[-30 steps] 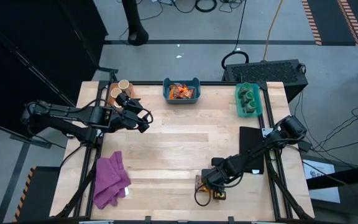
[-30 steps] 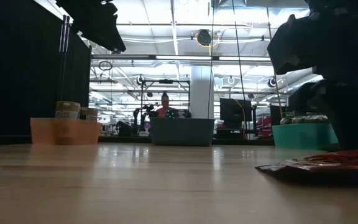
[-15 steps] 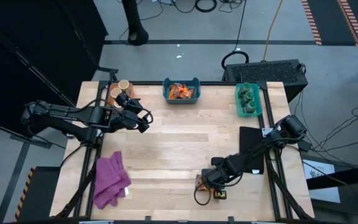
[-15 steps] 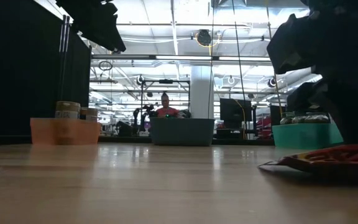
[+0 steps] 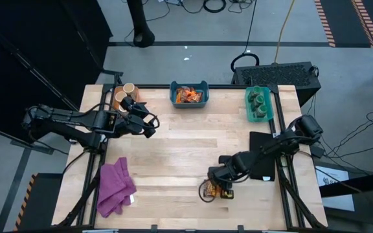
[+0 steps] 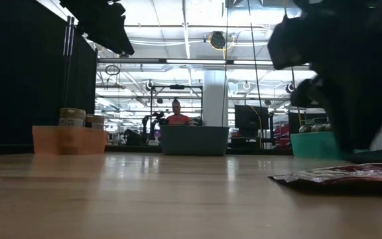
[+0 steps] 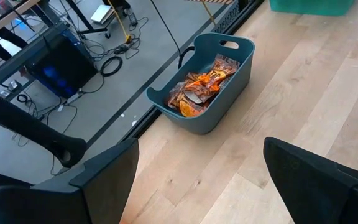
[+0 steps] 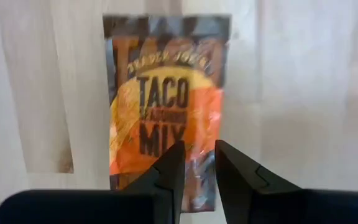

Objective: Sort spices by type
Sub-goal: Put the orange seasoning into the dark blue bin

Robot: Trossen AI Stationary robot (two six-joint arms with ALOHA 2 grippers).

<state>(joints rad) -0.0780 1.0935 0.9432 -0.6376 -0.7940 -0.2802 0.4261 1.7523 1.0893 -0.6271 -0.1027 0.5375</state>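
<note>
With the orange bin (image 5: 125, 92), blue bin (image 5: 189, 94) and teal bin (image 5: 259, 103) already stocked, the right end effector (image 5: 213, 186) hovers just above the last flat orange taco-seasoning packet (image 8: 166, 112) at the bench's (image 5: 186, 149) near edge, while the left end effector (image 5: 149, 123) waits open beside the orange bin.

Glossy foil-like packet (image 8: 166, 112); pale, matt wooden table (image 5: 186, 149).

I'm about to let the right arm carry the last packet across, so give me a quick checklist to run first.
1. Right gripper closed on the taco seasoning packet: not yet, fingers are just above it.
2. Packet lifted off the table: not yet.
3. Blue bin already holds matching packets: ok.
4. Table between packet and blue bin bare: ok.
5. Left gripper out of the way: ok, open near the orange bin.
</note>
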